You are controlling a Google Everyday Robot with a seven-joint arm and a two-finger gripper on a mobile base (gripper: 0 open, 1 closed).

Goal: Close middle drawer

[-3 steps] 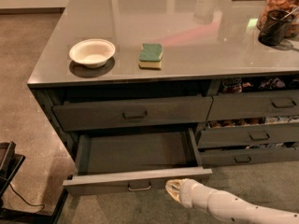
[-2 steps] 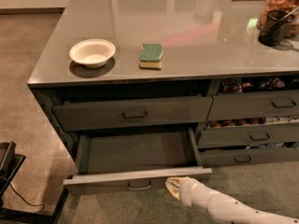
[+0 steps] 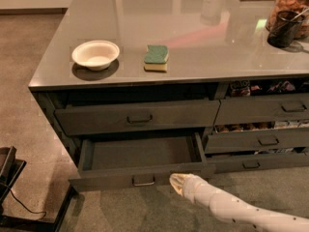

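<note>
The middle drawer is a wide dark-grey drawer with a low flat front and a small metal loop pull. It stands pulled out of the cabinet, and its shallow grey inside is bare. My gripper is at the end of a white arm that comes in from the lower right. Its tip is at the drawer front, just right of the pull, and looks to be touching it.
Above the open drawer is a taller-fronted shut drawer with a dark pull. Narrower drawers stand to the right. On the counter lie a white bowl, a green sponge and a dark cup. A black stand is on the floor at left.
My gripper has moved forward with the drawer front. The drawer appears to have slid in a little.
</note>
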